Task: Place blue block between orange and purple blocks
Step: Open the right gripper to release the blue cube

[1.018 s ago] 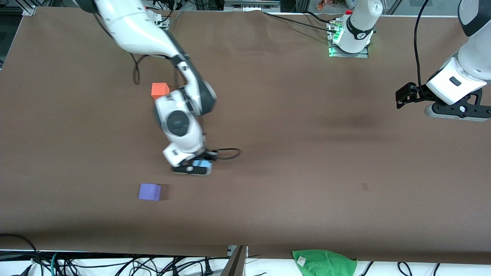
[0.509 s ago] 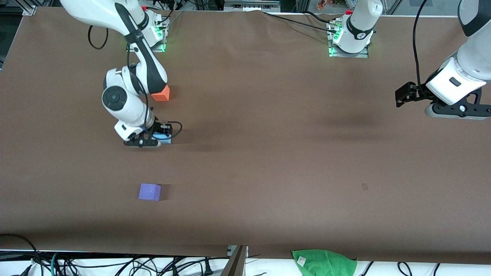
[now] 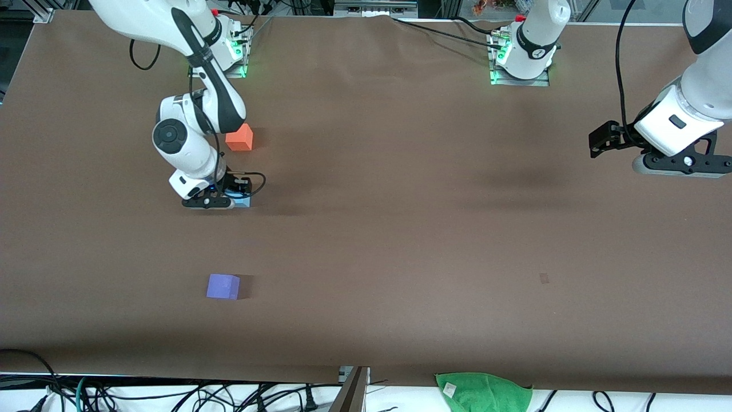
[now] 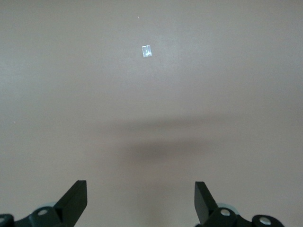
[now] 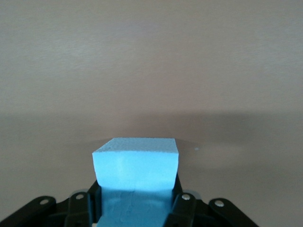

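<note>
The right gripper (image 3: pixel 220 201) clamped the light sky-blue matte cube (image 5: pixel 136 161) between its fingers, between the bright orange cube (image 3: pixel 239 138) and violet-purple cube (image 3: pixel 223 286); the left gripper (image 4: pixel 140 201) waited, fingers apart.

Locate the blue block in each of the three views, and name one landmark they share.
Front view: the blue block sits in the right gripper, between the orange block and the purple block.
Left wrist view: not in it; only the open left gripper over bare table.
Right wrist view: the block is clamped between the fingers.
Shared landmark: the brown table.
</note>
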